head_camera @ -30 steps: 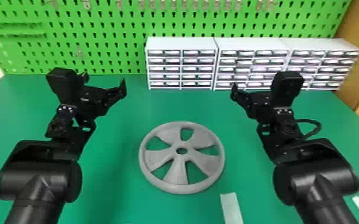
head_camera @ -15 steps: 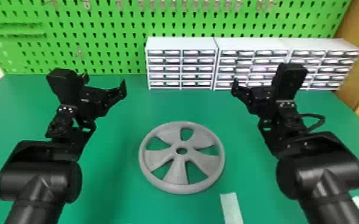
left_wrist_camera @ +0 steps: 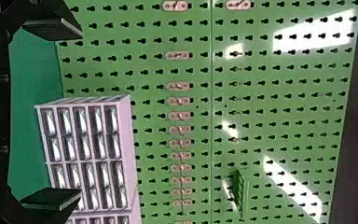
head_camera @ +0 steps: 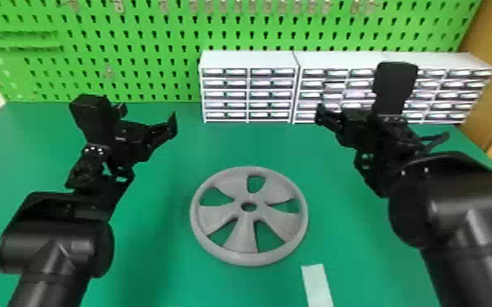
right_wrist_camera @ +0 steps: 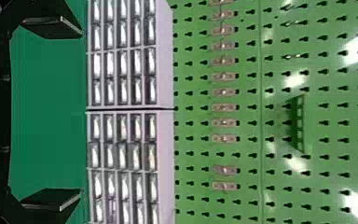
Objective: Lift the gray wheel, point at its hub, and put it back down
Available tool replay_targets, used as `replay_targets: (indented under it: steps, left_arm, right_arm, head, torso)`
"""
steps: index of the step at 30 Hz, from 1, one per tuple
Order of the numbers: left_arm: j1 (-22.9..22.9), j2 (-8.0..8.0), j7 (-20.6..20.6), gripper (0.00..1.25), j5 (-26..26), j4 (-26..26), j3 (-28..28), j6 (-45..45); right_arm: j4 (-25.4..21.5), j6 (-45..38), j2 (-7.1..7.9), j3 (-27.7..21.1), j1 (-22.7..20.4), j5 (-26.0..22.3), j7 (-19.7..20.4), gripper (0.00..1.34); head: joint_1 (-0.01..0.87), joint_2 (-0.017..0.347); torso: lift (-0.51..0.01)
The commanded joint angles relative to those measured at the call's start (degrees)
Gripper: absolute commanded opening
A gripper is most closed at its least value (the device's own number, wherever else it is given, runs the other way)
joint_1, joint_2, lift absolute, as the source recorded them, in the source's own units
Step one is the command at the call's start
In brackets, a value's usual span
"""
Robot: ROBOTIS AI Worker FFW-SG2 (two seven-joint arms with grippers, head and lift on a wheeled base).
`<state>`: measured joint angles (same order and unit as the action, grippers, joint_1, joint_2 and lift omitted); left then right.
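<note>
The gray wheel lies flat on the green table, its spokes and round center hole facing up. Behind it and to its left, my left gripper is held above the table; in the left wrist view, the left gripper is open with nothing between its fingers. On the other side, my right gripper is up behind and to the right of the wheel. Seen from the right wrist, the right gripper has its fingers wide apart, nothing between them. Neither gripper touches the wheel.
White drawer cabinets line the table's back edge, in front of a green pegboard. A pale strip lies on the table close to the wheel's front right. A wooden panel stands at the far right.
My right arm has risen, its gripper now higher and its forearm shifted up and to the right. The left arm and the wheel stay where they were.
</note>
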<state>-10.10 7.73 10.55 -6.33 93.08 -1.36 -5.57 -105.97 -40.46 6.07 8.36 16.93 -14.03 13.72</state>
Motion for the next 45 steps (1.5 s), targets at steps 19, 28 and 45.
replay_targets:
  steps: [19,28,45]
  left_arm:
    - [0.0,0.09,1.0,1.15,0.1,0.0,0.0,-1.5]
    - [0.0,0.35,1.4,1.15,0.1,0.0,-0.1,-2.3]
    - [-0.1,0.7,1.9,1.15,0.2,0.0,0.0,-3.2]
  right_arm:
    - [8.4,-31.4,-0.62,-1.5,12.5,-15.4,10.6,1.25]
    - [18.0,-34.2,-1.24,0.2,16.7,-16.0,10.5,1.25]
    - [32.6,-32.6,-2.73,4.1,19.3,-15.9,10.5,1.25]
  head:
    - [0.692,0.048]
    - [0.692,0.048]
    - [0.692,0.048]
  torso:
    - [-0.088]
    - [-0.088]
    - [-0.088]
